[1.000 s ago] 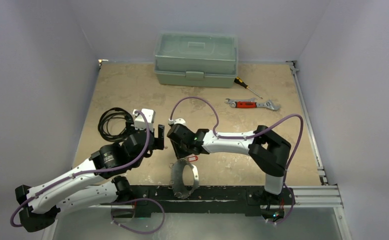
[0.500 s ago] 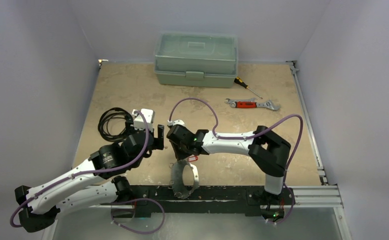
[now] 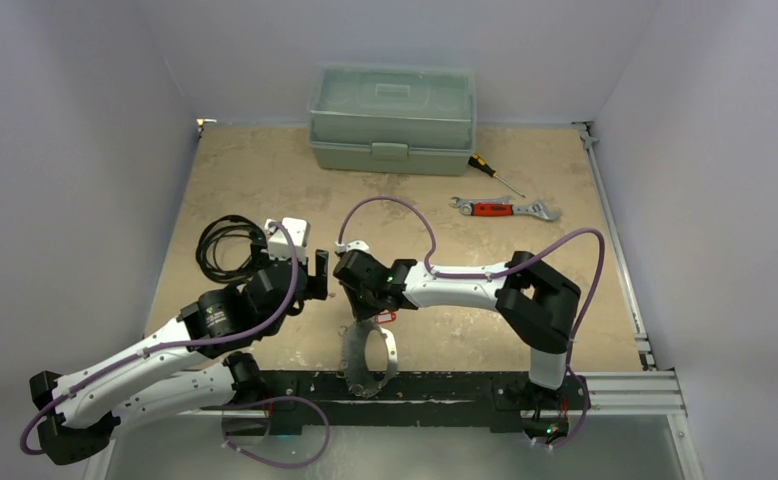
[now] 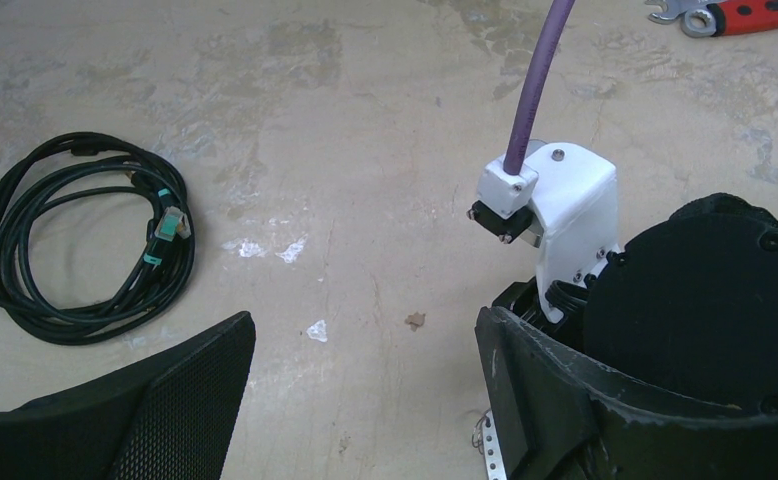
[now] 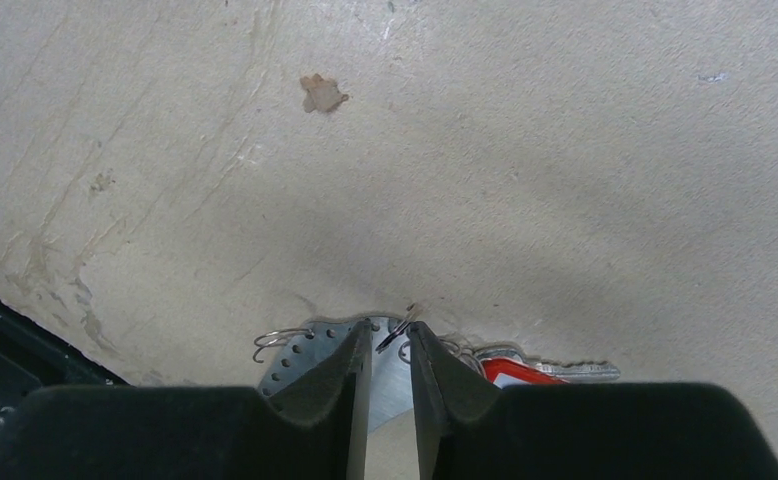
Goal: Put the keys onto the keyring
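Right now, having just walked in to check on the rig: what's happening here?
The right gripper is closing on the metal band of the keyring by the near edge of the table, with a red-tagged key lying just beside its fingers. The left gripper hangs open next to it, holding nothing.

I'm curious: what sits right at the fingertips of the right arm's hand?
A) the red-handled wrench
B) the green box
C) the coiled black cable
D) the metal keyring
D: in the wrist view the right hand has its fingertips on either side of the keyring, with the red-tagged key just beside them.
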Controlling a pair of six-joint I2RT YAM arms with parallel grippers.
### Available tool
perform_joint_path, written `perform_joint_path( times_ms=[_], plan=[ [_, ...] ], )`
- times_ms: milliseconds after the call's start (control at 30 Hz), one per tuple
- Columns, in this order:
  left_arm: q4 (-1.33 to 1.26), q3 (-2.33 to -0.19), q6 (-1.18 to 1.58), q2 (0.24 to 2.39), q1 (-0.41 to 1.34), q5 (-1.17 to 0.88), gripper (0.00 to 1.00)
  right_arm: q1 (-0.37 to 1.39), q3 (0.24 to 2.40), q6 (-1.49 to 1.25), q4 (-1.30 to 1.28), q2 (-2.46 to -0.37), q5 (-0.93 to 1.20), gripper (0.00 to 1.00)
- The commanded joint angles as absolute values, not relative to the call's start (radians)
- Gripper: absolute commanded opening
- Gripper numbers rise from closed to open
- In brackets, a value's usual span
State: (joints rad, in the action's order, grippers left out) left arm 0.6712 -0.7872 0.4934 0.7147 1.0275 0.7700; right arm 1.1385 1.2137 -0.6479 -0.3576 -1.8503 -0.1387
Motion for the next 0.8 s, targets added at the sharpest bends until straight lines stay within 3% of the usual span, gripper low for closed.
perform_joint_path(
  times_ms=[0, 267, 467, 767],
  plan=[
    [0.655, -0.785, 0.479, 0.706, 1.022, 0.772, 0.81, 1.144, 1.247, -0.638, -0.375, -1.863, -0.136, 0.22],
    [0.655, -0.784, 0.480, 0.707, 1.022, 0.772, 0.81, 1.146, 1.239, -0.637, -0.375, -1.861, -0.129, 0.16],
    [0.655, -0.785, 0.480, 0.710, 1.022, 0.772, 0.81, 1.146, 1.239, -0.633, -0.372, -1.858, -0.136, 0.01],
    [0.644, -0.779, 0.462, 0.693, 1.022, 0.745, 0.81, 1.147, 1.138, -0.615, -0.234, -1.737, -0.162, 0.00]
  ],
)
